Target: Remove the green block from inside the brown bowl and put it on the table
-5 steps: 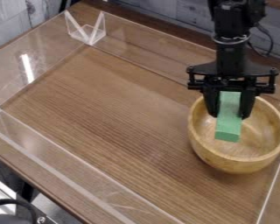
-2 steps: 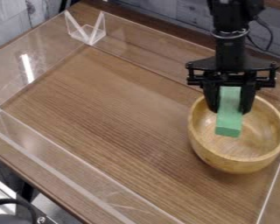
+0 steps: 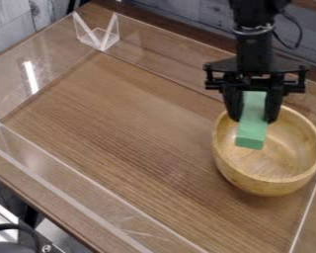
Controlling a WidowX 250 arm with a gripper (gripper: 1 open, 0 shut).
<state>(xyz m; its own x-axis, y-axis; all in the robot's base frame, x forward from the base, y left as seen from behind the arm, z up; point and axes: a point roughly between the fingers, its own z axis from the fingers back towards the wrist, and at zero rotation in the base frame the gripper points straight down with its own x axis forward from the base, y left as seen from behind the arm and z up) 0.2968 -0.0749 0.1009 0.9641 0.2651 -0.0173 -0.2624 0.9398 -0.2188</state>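
The green block (image 3: 253,126) hangs upright and a little tilted, its top end pinched between the black fingers of my gripper (image 3: 257,99), which is shut on it. Its lower end sits just above the inside of the brown bowl (image 3: 271,163), a round tan wooden bowl at the right side of the table (image 3: 121,128). My arm comes down from the top of the view, pointing almost straight down over the bowl's left half.
Low clear plastic walls (image 3: 29,148) edge the wood-grain tabletop. A clear folded plastic stand (image 3: 98,32) sits at the far left corner. Cables run behind the arm at the top right.
The gripper has risen slightly and shifted a little left, lifting the green block up out of the bowl's hollow. The bowl has stayed put.
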